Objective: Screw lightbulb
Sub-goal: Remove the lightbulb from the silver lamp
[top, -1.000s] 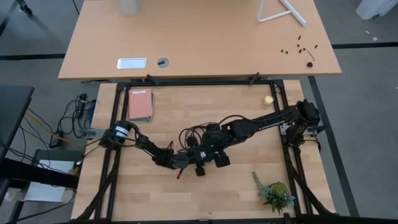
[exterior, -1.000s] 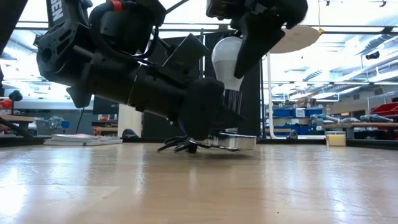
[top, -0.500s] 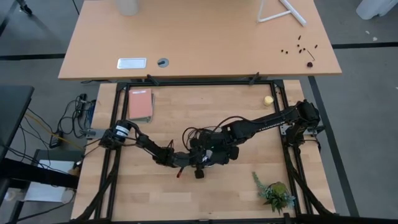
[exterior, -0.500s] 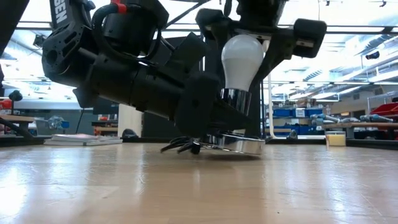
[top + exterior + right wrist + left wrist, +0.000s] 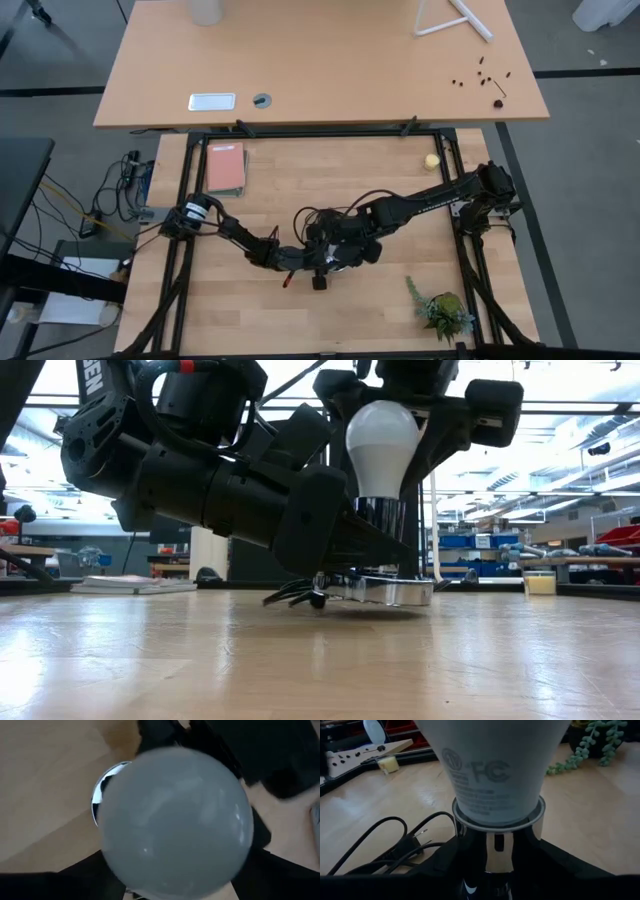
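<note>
Lightbulb point(image 5: 381, 450) upright in chrome socket point(image 5: 381, 528) mid-worktop point(image 5: 320, 660); right claw point(image 5: 400, 420) open over its dome, left claw point(image 5: 300, 258) clamped on socket. Risk: tilted twisting cross-threads, slipping bulb

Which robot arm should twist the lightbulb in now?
Probably the right: the right gripper sits over the lightbulb, upright in its socket. The left gripper is beside the socket.

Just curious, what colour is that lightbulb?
The lightbulb is white, with grey printed markings; clearest in the low view.
</note>
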You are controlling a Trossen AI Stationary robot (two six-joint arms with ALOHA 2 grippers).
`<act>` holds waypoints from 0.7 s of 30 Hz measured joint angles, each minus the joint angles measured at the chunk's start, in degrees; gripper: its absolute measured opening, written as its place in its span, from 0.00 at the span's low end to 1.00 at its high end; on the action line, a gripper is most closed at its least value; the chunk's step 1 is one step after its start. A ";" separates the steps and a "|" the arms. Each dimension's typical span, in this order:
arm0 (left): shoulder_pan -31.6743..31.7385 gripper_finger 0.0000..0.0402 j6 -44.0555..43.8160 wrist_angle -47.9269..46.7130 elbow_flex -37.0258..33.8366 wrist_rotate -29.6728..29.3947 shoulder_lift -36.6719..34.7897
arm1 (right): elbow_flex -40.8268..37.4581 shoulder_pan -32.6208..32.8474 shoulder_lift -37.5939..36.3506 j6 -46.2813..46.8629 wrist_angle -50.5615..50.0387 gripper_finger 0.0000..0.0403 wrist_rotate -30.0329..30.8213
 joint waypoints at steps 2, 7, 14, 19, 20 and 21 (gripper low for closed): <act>0.00 0.45 -0.02 -0.01 0.00 -0.17 0.00 | 0.00 0.02 0.01 4.54 -0.69 0.74 1.81; 0.03 0.46 -0.06 -0.11 0.00 -0.48 0.00 | 0.02 0.38 -0.53 11.15 -7.53 0.78 3.71; 0.05 0.46 -0.66 -0.09 0.00 -0.84 0.00 | 0.02 0.46 -3.68 29.30 -14.24 0.83 2.95; 0.05 0.46 -0.83 -0.09 0.00 -0.86 -0.01 | -1.47 0.95 -7.18 50.28 -16.27 0.81 0.22; 0.07 0.46 -0.86 -0.07 0.02 -0.86 -0.02 | -2.68 1.31 -8.05 53.93 -16.22 0.80 0.30; 0.07 0.46 -0.87 -0.05 0.02 -0.88 -0.02 | -4.31 1.73 -8.92 56.99 -15.65 0.80 0.40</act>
